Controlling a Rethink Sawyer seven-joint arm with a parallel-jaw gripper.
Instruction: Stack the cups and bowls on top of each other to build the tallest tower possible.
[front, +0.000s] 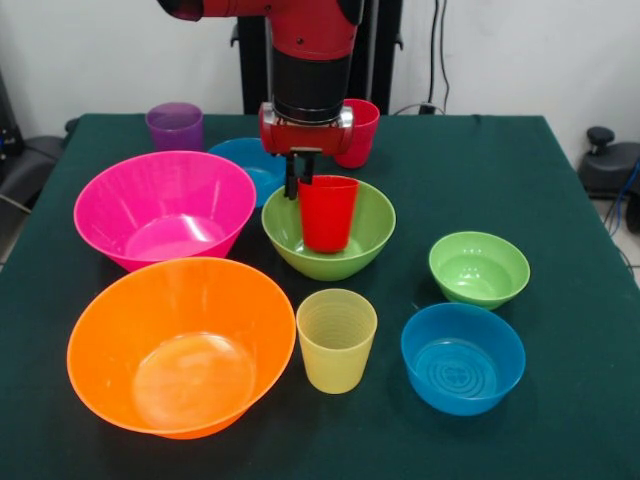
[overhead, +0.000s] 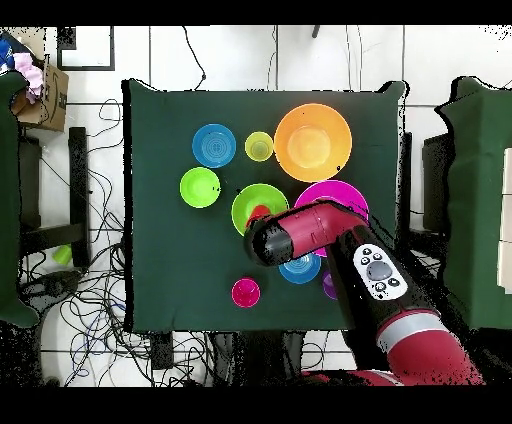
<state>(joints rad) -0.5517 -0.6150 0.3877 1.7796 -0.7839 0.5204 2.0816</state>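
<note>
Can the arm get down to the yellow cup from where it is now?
Probably yes: the yellow cup stands open, right beside the orange bowl, but the gripper is shut on the red cup.

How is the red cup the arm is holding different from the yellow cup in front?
The red cup sits in the medium green bowl, with the gripper at its rim; the yellow cup stands on the table. The red cup looks smooth-walled, the yellow cup ribbed. Both are upright, open-topped translucent tumblers.
</note>
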